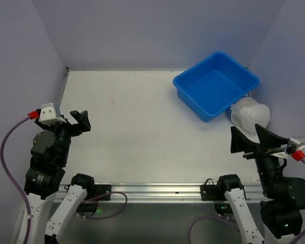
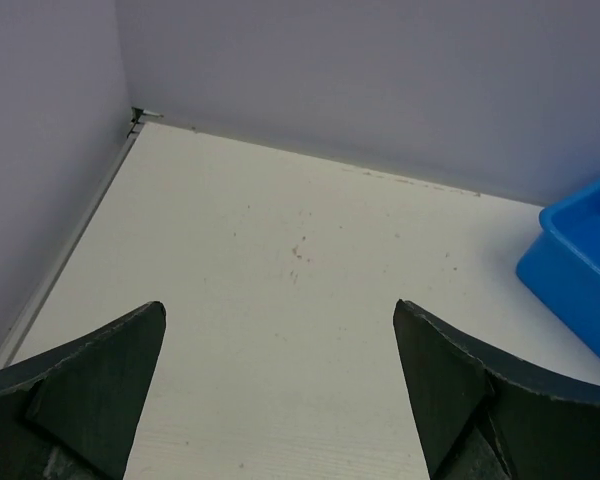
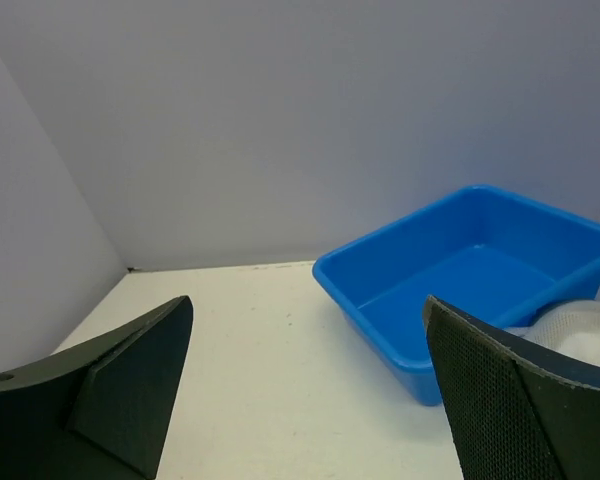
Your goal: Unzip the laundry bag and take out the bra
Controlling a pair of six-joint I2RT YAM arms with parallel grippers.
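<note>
Task is just starting: the laundry bag [image 1: 249, 113] is sitting at 3 o'clock on the desk [image 1: 137, 137], right beside the blue tub [image 1: 213, 84], zipper not visible. The left gripper [image 2: 279, 308] and right gripper [image 1: 245, 131] are both hanging spread wide, holding nothing. Next move is probably calling for the right one reaching toward 12 o'clock to the bag and locating the zipper pull.

Items in the scene, by count: one white table [image 1: 142, 147]; one blue tub [image 1: 213, 84], far right; one laundry bag [image 1: 249, 114] of white mesh, touching the tub's near right side. Two robot arms at the near edge, the left arm [image 1: 46, 162] and the right arm [image 1: 284, 198]. Two grippers, the left gripper [image 1: 77, 122] and the right gripper [image 1: 252, 138], each with two dark fingers, four in all
</note>
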